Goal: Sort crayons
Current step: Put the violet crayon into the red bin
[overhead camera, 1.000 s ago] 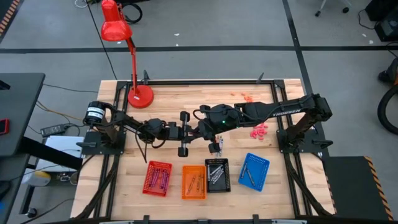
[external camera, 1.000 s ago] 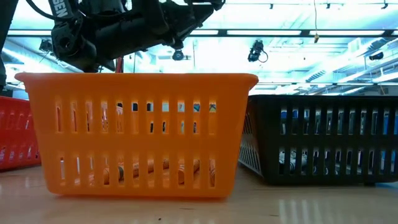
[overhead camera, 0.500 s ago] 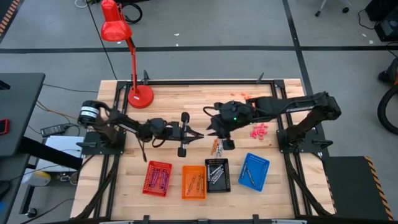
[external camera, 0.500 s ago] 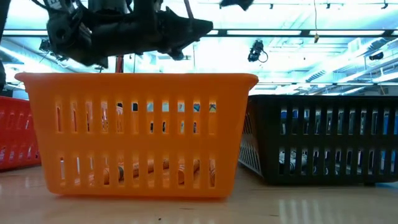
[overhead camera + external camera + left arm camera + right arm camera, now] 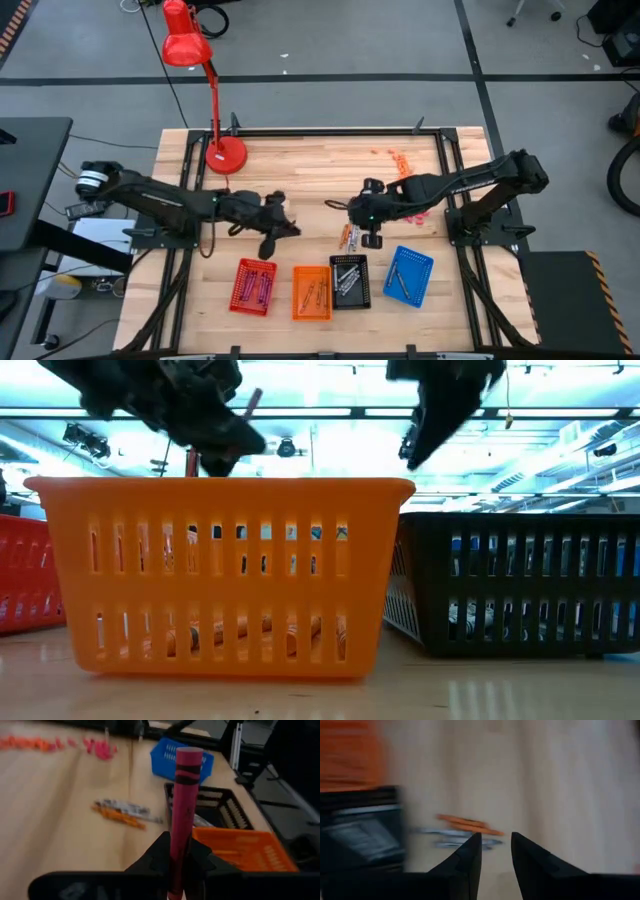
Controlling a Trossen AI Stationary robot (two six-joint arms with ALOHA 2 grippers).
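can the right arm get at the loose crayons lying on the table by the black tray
Probably yes. The right gripper hangs near the loose crayons, fingers apart, with bare table around them. The left gripper, shut on a maroon crayon, is off to the side, out of the way.

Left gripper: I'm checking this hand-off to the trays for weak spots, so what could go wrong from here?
The left gripper pinches the maroon crayon only at its lower end, so it might tilt or slip before reaching the red tray. The right gripper, open, hovers near the loose crayons beside the black tray and could scatter them.
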